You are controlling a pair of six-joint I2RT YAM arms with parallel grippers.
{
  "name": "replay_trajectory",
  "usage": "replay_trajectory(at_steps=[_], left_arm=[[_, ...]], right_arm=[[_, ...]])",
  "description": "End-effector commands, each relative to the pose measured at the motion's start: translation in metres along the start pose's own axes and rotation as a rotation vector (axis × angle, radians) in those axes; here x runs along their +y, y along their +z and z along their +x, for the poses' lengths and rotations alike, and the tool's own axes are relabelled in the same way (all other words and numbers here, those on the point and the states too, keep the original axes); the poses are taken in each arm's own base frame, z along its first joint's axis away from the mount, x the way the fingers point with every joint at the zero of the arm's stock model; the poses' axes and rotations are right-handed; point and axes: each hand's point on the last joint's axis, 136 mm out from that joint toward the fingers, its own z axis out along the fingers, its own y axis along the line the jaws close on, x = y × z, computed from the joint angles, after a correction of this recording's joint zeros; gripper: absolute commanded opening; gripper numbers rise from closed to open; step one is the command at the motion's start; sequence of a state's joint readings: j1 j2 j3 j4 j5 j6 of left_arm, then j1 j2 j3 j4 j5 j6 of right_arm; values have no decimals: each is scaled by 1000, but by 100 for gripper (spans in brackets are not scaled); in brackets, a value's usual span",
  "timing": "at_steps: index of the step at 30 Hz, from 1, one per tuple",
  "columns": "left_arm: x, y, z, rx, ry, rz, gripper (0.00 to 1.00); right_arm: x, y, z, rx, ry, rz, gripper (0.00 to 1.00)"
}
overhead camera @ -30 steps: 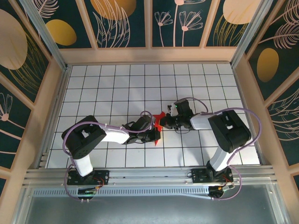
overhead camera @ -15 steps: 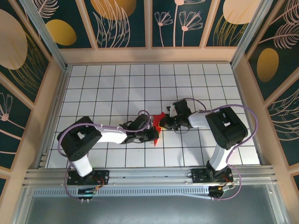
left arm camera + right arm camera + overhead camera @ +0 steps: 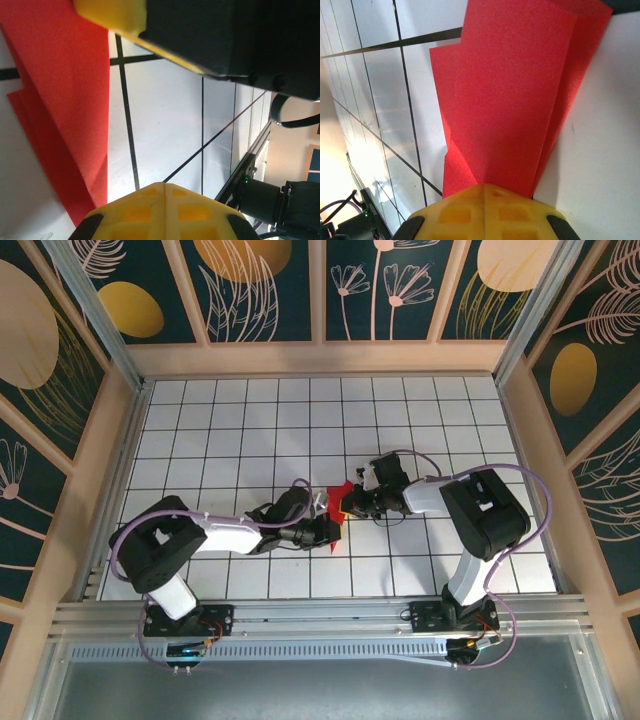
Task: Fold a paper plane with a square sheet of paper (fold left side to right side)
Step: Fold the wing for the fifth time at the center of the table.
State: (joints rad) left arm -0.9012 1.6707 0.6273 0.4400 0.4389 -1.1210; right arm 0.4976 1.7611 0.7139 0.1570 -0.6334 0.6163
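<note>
The white grid-tiled counter (image 3: 230, 420) fills the floor of the enclosure, with patterned dark panels standing around it. Both arms reach inward and meet near the middle of the counter: the left arm (image 3: 215, 537) lies low, stretched to the right, and the right arm (image 3: 480, 515) bends over and points left. Between them is the square sheet of paper (image 3: 343, 490), bright red and folded into overlapping layers with straight creased edges, lifted partly off the tiles. The right gripper (image 3: 352, 503) has its yellow fingers (image 3: 482, 210) pressed together on the near end of the paper (image 3: 515, 100), whose layers fan away from the clamp. The left gripper (image 3: 330, 528) sits just beside the paper's lower tip; its fingers (image 3: 160, 210) are together, and whether any paper (image 3: 60, 100) is pinched between them cannot be told, since the red edge runs along their left side. The two grippers are very close to each other
</note>
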Motion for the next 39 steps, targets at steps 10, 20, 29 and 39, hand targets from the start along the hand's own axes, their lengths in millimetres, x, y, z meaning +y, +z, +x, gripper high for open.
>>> replay_trajectory(at_steps=[10,20,29,39], left_arm=[[13,15,13,65,-32,25,1],[27,15,18,66,-43,-13,1],[31,18,21,78,-44,-25,1],[42,18,28,95,-40,-66,1]], right_arm=[[-54,10,29,70,66,205,0],[-55,11,29,73,60,216,0],[-57,11,29,73,59,226,0],[-58,12,29,75,57,233,0]])
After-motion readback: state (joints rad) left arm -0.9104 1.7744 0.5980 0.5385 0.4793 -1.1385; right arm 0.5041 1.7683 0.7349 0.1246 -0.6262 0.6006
